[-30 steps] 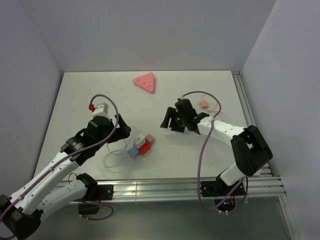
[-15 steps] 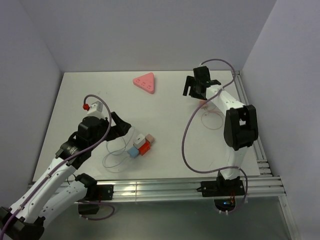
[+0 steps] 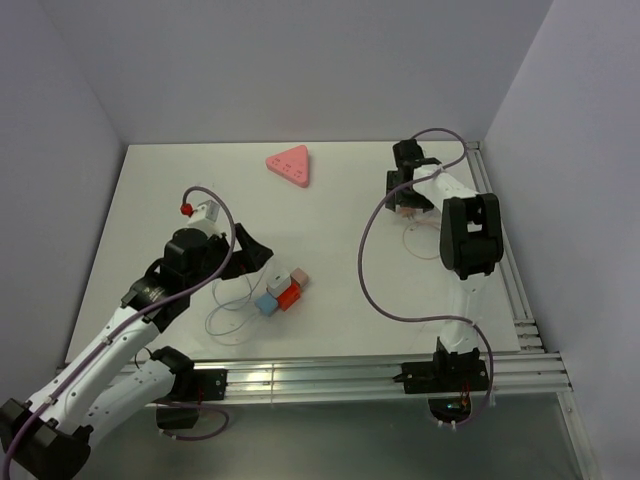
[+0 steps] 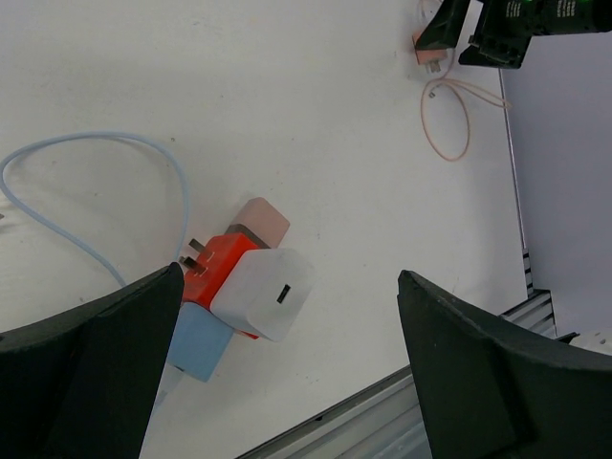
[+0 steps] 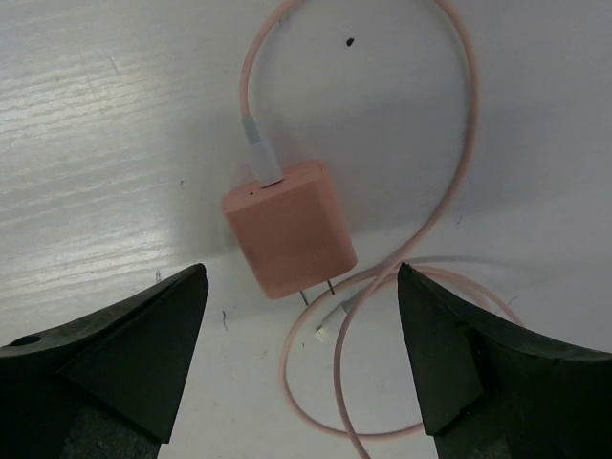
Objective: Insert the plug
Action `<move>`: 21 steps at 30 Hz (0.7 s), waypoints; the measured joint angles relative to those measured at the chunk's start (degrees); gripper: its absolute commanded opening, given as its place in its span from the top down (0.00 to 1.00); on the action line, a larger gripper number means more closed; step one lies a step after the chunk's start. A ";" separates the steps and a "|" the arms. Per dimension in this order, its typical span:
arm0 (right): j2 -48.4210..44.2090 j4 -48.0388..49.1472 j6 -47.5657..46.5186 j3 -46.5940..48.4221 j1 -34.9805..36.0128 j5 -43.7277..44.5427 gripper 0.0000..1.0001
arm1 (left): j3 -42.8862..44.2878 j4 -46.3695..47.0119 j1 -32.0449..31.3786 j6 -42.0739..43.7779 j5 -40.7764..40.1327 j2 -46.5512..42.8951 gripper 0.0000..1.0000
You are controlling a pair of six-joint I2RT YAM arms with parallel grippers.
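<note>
Best guess, the pink plug (image 5: 290, 229) is the one meant here. It's parked near the far right corner of the tabletop (image 3: 180, 180), lying flat, with the pink cable (image 5: 251, 124) stuck into its back end and looped loosely around it. The right jaws are spread wide and hung right over it, one on each side, and nothing seems to be touched going by the wrist view. The left jaws are spread wide too, with nothing between them, and are held above the bunch of chargers (image 4: 263, 292) (white, red, blue, pinkish) near the middle of the near edge. The triangular socket block (image 3: 289, 165) is sat by the far edge, well apart from the plug.

Handling-wise, a light, hard plastic block should be expected. It's smooth-sided, so it could get squirted out if it's pinched on a corner. The two flat side faces are best clamped square on, with the prongs (image 5: 332, 284) left sticking out free. The cable is soft and shouldn't be grabbed. Some drag from it is to be expected once the plug is lifted, and those thin prongs could be bent if they're jammed in crooked.
</note>
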 measured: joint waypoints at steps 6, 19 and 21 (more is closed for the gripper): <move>2.97 0.20 -1.25 2.62 -0.39 -0.39 0.16 | -0.63 1.03 0.02 0.35 1.70 1.20 0.02; 7.74 -2.89 1.11 10.49 -1.75 -8.59 1.00 | -0.50 2.23 0.04 2.82 8.68 1.60 0.15; 7.08 -2.49 2.23 9.77 -1.73 -10.29 1.00 | -0.09 2.43 0.04 3.30 10.47 1.99 0.17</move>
